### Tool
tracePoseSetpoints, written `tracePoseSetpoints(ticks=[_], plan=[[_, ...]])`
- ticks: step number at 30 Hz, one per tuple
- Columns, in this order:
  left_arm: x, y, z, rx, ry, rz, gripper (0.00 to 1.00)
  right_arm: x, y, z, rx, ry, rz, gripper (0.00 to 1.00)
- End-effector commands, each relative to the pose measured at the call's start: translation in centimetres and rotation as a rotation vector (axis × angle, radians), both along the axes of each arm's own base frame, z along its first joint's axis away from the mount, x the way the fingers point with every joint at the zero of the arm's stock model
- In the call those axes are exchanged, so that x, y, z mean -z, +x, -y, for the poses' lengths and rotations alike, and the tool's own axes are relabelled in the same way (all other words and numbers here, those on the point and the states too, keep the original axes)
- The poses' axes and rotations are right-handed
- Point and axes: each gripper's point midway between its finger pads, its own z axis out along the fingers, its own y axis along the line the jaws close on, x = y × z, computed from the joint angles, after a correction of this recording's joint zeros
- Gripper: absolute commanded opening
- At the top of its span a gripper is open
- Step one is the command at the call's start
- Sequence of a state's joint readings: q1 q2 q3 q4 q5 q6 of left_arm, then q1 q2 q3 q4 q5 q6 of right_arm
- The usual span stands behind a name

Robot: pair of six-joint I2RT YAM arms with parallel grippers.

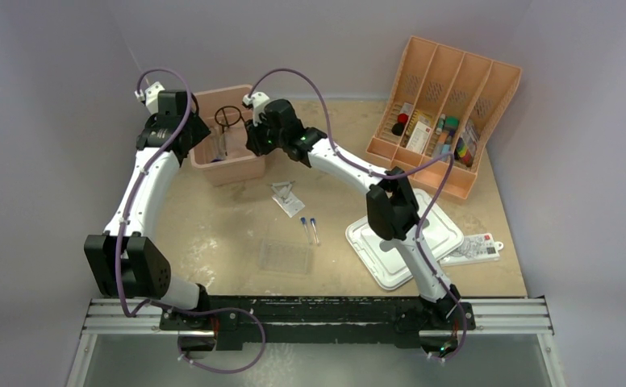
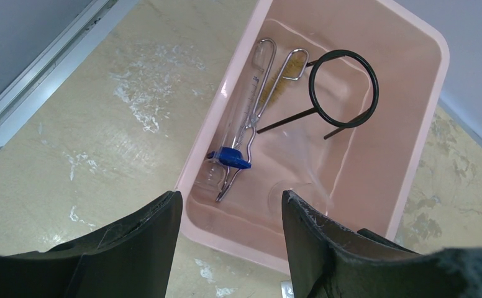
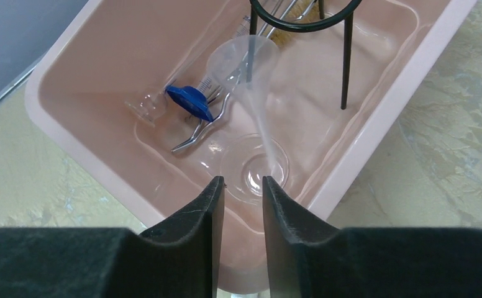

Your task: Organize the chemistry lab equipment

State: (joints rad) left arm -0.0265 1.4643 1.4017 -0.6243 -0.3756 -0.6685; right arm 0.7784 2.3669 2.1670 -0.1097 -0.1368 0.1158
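Beige tabletop (image 1: 213, 234) bears pink bin (image 3: 102, 37), clear funnel (image 3: 241, 59) inside barely discernible

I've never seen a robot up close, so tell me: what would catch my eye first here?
At the far side of the table, the left pincer and the right pincer hover over a pink bin. It holds a black wire ring, steel forceps and a blue-based glass piece. At the far right, an orange divided basket stands tilted.
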Motion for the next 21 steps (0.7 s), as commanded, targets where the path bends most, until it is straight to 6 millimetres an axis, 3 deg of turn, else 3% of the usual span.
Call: tracePoseSetpoints(ticks=[1,8,14,18,21], plan=[[-1.9,0.8,0.0,0.017,-0.003,0.053,0.59,-4.2,0.5,0.4,0.032,0.028,0.052,0.32],[-3.5,1.4,1.1,0.081,-0.026,0.090,0.60,-9.4,-0.9,0.6,0.019,0.119,0.053,0.35],[-5.1,1.8,2.3,0.156,-0.043,0.129,0.59,-13.6,-3.2,1.7,-0.005,0.188,0.054,0.44],[-6.2,1.9,3.3,0.215,-0.060,0.163,0.60,-14.4,-3.8,4.3,0.072,0.165,0.066,0.52],[-7.1,2.0,4.0,0.259,-0.068,0.187,0.62,-13.4,-4.1,7.4,0.168,0.106,0.072,0.60]])
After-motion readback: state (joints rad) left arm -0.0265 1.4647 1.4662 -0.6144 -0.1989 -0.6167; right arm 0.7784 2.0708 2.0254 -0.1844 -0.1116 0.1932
